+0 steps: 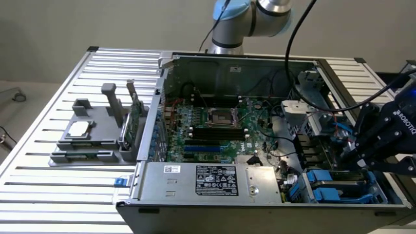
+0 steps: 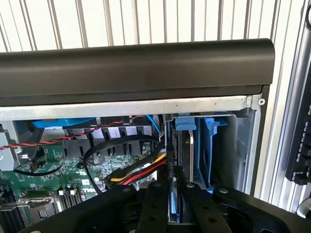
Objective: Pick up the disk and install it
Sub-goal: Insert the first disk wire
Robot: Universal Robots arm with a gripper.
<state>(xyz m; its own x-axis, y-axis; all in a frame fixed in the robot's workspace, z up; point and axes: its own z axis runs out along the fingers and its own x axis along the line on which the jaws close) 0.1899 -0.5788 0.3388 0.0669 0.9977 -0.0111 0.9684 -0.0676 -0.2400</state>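
In the wrist view the disk (image 2: 182,145) stands on edge in the drive bay at the corner of the open computer case. Its silver face and blue carrier tab (image 2: 186,124) show just ahead of my fingers. My gripper (image 2: 173,189) is shut on the disk's thin near edge, one black finger (image 2: 154,206) on each side. In the exterior view my gripper (image 1: 349,158) hangs over the drive bay (image 1: 344,187) at the case's near corner on the exterior view's right. There the disk is hidden behind the gripper's body.
A second blue carrier (image 2: 213,145) sits beside the disk. Red, yellow and black cables (image 2: 141,172) run close to the slot. The case's black rim (image 2: 136,63) crosses above. The motherboard (image 1: 215,126), power supply (image 1: 208,178) and a grey stand (image 1: 91,139) with a green card (image 1: 136,117) lie toward the exterior view's left.
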